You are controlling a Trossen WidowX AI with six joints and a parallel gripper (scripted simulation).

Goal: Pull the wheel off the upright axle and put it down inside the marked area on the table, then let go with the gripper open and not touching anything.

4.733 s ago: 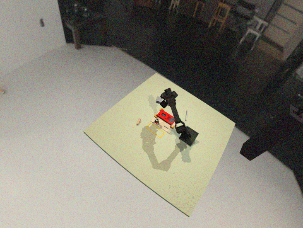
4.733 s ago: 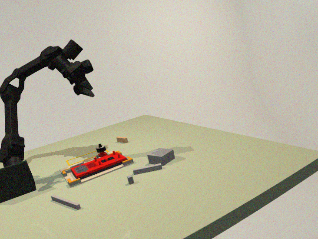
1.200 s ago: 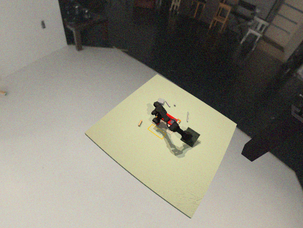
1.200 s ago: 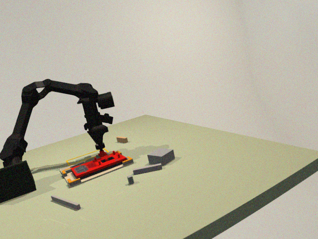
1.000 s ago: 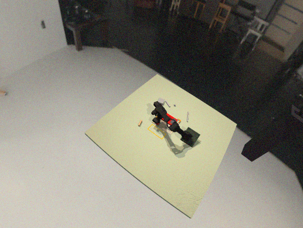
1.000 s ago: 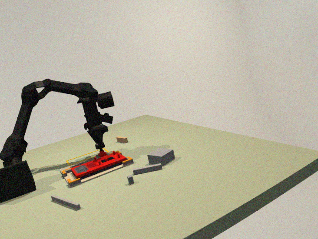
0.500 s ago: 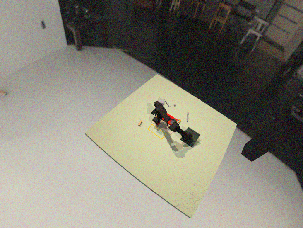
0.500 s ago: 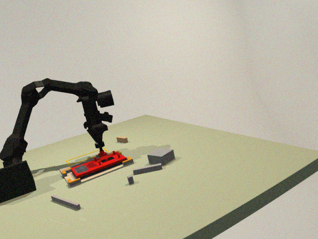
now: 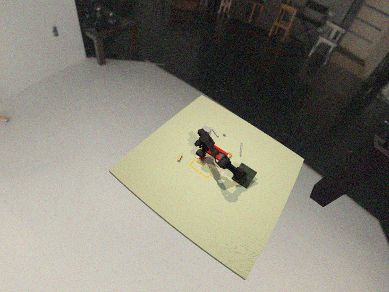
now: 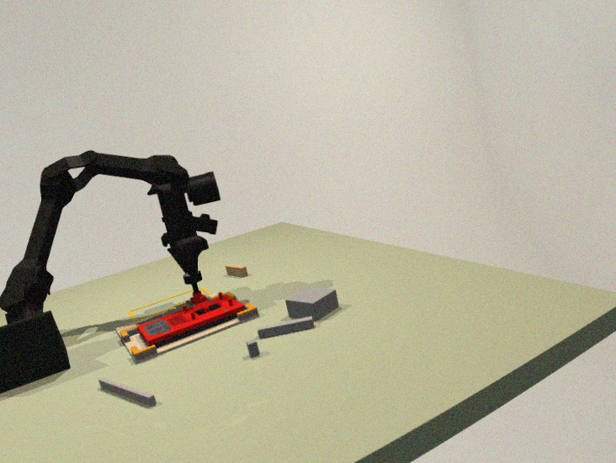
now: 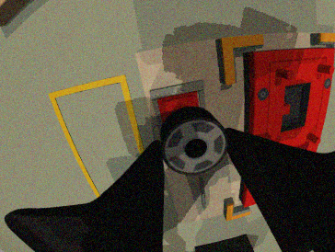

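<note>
In the wrist view my gripper [image 11: 192, 141] is shut on the wheel [image 11: 194, 147], a dark tyre with a grey hub and a centre hole. The wheel hangs just above a red block [image 11: 178, 103] beside the red fixture board [image 11: 283, 77] [image 10: 188, 318] [image 9: 219, 148]; the axle itself is hidden under the wheel. In the exterior view my gripper [image 10: 193, 279] points straight down over the far long side of the board. The marked area is a yellow outline [image 11: 92, 85] [image 10: 159, 301] [image 9: 198, 171] on the table just beside the board.
A grey block [image 10: 312, 301], a grey bar [image 10: 285, 327], a small grey cube [image 10: 252, 348] and another grey bar [image 10: 127, 392] lie around the board. A tan block [image 10: 236, 270] [image 9: 179, 157] lies beyond the outline. The arm's base [image 10: 29, 348] stands at the left.
</note>
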